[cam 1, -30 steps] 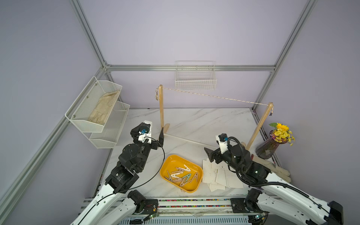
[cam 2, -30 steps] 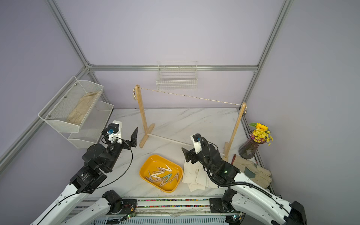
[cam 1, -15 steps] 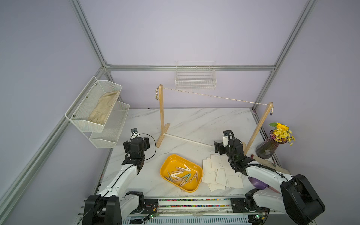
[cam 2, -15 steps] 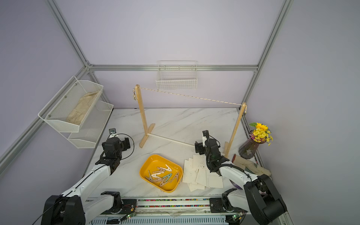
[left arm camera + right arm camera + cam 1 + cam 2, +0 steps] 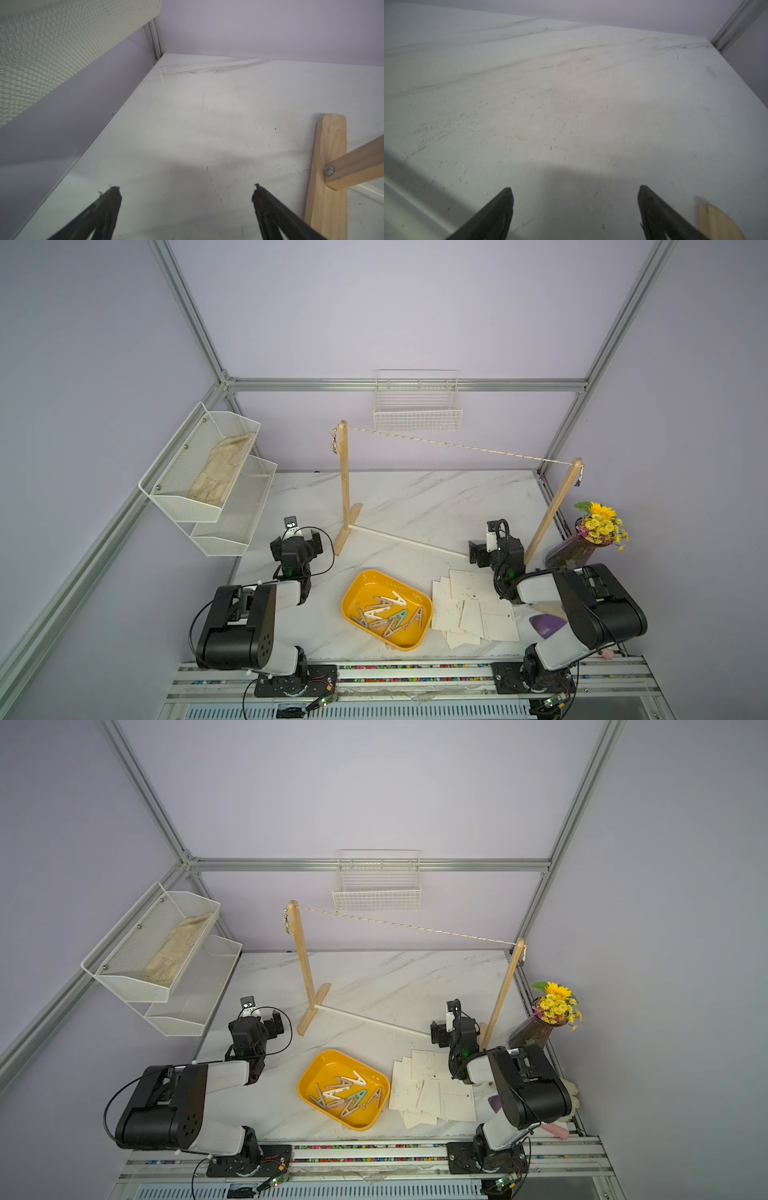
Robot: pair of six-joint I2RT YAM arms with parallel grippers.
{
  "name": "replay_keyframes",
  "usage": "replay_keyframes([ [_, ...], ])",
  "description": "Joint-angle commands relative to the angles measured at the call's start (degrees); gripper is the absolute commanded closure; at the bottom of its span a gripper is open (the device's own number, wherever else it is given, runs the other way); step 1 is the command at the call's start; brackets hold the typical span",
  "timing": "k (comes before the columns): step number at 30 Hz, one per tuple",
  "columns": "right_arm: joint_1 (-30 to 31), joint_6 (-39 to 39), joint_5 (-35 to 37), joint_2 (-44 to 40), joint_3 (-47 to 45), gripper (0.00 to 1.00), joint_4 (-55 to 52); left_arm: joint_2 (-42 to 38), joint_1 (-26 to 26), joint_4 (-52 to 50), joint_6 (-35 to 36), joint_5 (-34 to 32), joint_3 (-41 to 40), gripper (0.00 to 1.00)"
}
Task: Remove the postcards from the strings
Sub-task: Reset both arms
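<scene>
Both arms' jaws apart; rectangular cream postcards overlap on veined marble; twisted speckled string taut.

My left arm and right arm
Flanking the yellow tray: white links, black joints, looping cables, tapered black fingers.

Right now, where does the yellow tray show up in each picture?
In a top view: yellow tray low centre, beside the postcards.
In a top view: yellow tray low centre again.
Left wrist: not in it.
Right wrist: not in it.
Shared landmark: the marble table, in all four.
</scene>
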Motion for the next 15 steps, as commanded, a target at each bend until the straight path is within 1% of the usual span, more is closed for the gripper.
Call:
replay_keyframes([
  [1, -1.4, -2.9, -4.8, 4.1, -0.3, 0.03, 13.3, 3.4, 0.6, 12.0, 0.6, 5.2, -1.6, 0.0],
  [2, -2.7, -0.1, -4.4, 3.6, 0.1, 0.03, 11.7, 3.8, 0.4, 11.7, 0.9, 5.2, -1.3, 0.0],
  [3, -4.6, 0.2, -6.9, 3.6, -0.3, 0.03, 12.1, 3.6, 0.4, 11.5, 0.6, 5.3, -1.4, 0.0],
  [5, -6.7, 1.5, -9.7, 8.1, -1.0, 0.03, 17.6, 3.8, 0.4, 11.3, 0.6, 5.3, -1.2, 0.0],
  [6, -7.4, 3.9, -9.5, 11.3, -0.5, 0.03, 22.0, 4.0, 0.4, 11.4, 0.8, 5.3, -1.1, 0.0],
  [7, -7.7, 5.0, -8.2, 10.0, 1.1, 0.03, 16.2, 3.9, 0.4, 11.3, 0.8, 5.4, -1.1, 0.0],
  [8, -8.3, 4.6, -7.5, 8.9, 4.1, 0.03, 8.0, 4.0, 0.4, 11.4, 0.7, 5.3, -1.0, 0.0],
  [9, -9.4, 5.6, -8.8, 9.8, 3.6, 0.03, 11.3, 4.2, 0.4, 11.3, 0.8, 5.3, -0.9, 0.0],
  [10, -9.8, 6.5, -9.0, 10.2, 3.4, 0.03, 12.2, 4.3, 0.4, 11.5, 1.0, 5.3, -0.9, 0.0],
  [11, -9.8, 6.2, -8.9, 9.7, 3.8, 0.03, 10.6, 4.2, 0.4, 11.5, 0.9, 5.4, -1.0, 0.0],
  [15, -9.8, 5.9, -8.8, 9.8, 3.8, 0.03, 10.9, 4.3, 0.2, 12.3, 2.3, 6.5, -1.2, 0.0],
])
